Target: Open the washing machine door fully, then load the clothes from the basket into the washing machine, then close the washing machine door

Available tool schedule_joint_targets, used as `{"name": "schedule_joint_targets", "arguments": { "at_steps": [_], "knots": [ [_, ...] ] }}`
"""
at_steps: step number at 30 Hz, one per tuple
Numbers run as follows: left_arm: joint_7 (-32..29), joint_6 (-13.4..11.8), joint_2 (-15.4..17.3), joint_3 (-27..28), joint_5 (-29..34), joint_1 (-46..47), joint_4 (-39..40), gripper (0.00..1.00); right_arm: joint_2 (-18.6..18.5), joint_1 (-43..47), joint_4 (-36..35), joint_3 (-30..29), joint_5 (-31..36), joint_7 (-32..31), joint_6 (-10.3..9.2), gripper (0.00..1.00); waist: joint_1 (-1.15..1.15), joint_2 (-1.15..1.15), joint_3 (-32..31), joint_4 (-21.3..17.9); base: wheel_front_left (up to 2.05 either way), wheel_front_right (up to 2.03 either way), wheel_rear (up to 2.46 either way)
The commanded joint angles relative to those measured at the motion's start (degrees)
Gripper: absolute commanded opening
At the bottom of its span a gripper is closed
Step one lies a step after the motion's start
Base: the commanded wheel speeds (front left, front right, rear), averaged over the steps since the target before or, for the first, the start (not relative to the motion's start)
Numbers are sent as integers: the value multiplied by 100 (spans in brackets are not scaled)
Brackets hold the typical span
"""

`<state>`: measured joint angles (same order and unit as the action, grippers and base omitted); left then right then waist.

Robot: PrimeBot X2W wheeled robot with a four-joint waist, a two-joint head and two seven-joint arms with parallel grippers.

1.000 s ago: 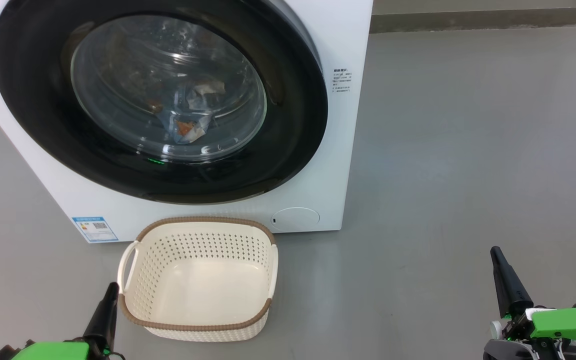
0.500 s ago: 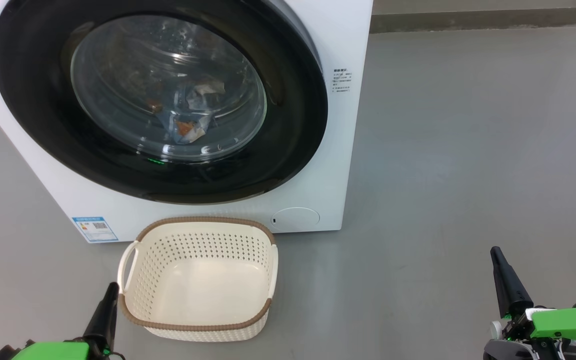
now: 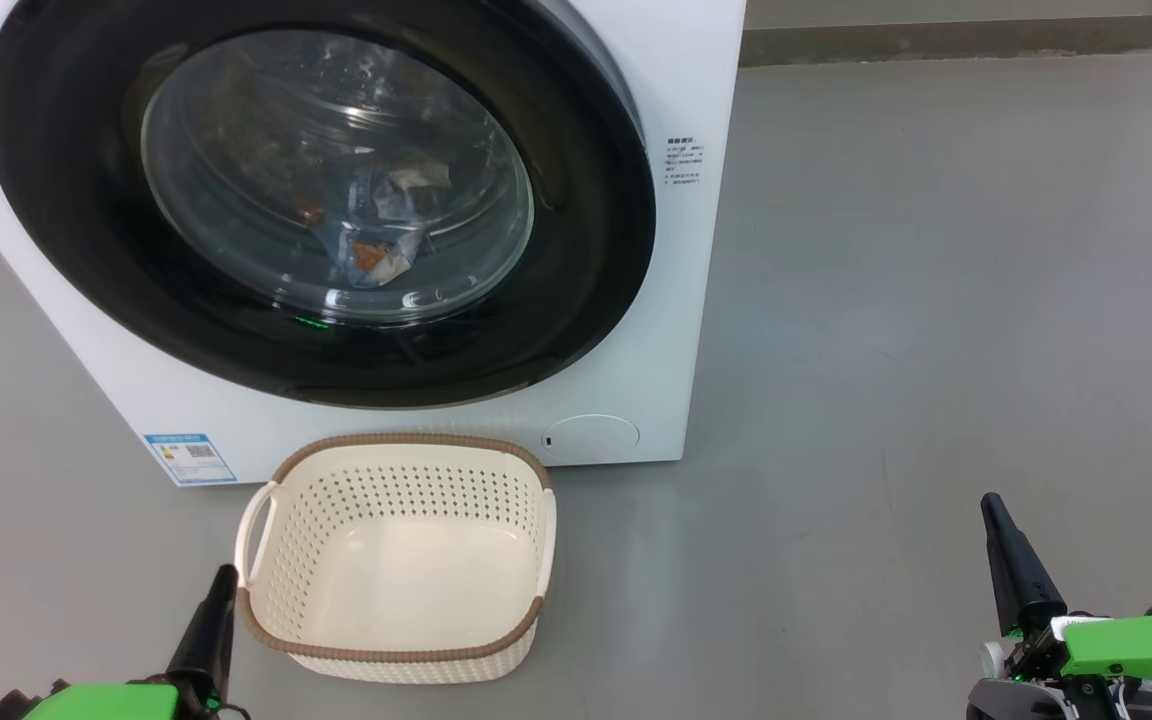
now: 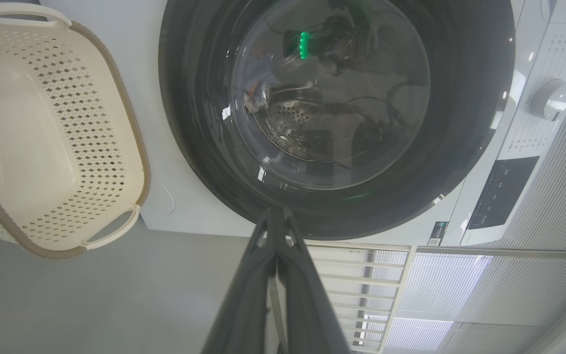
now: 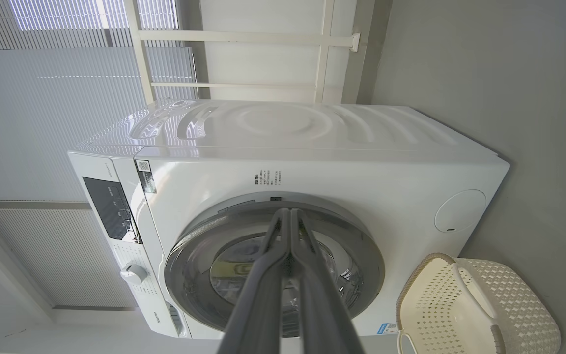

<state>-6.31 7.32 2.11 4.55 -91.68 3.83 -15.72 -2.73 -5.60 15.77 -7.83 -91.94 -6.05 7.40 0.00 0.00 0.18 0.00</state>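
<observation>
The washing machine stands white and boxy at the upper left. The washing machine door, a glossy black ring around a domed window, lies flat against its front. Behind the glass, the clothes show as light-blue fabric with orange patches. The basket sits on the floor just in front of the machine with nothing in it. Beside the basket's left handle, my left gripper is shut and holds nothing. My right gripper is shut at the lower right, far from both. The door and basket also appear beyond my left gripper. My right gripper points at the door.
Bare grey floor stretches to the right of the machine. A round flap and a blue label sit low on its front. The control panel and knob are at the machine's top. Pale blinds stand behind it.
</observation>
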Motion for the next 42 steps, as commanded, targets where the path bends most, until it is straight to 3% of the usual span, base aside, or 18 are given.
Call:
{"name": "schedule_joint_targets", "arguments": {
  "at_steps": [1,42],
  "knots": [
    [-18,17,76,197,-49,236,167,0,-15,-59,-175,125,-18,-48,9,0,0,0,0,0,0,0,0],
    [-17,17,76,196,-49,236,167,0,-15,-59,-175,124,-17,-49,9,0,0,0,0,0,0,0,0]
  ]
}}
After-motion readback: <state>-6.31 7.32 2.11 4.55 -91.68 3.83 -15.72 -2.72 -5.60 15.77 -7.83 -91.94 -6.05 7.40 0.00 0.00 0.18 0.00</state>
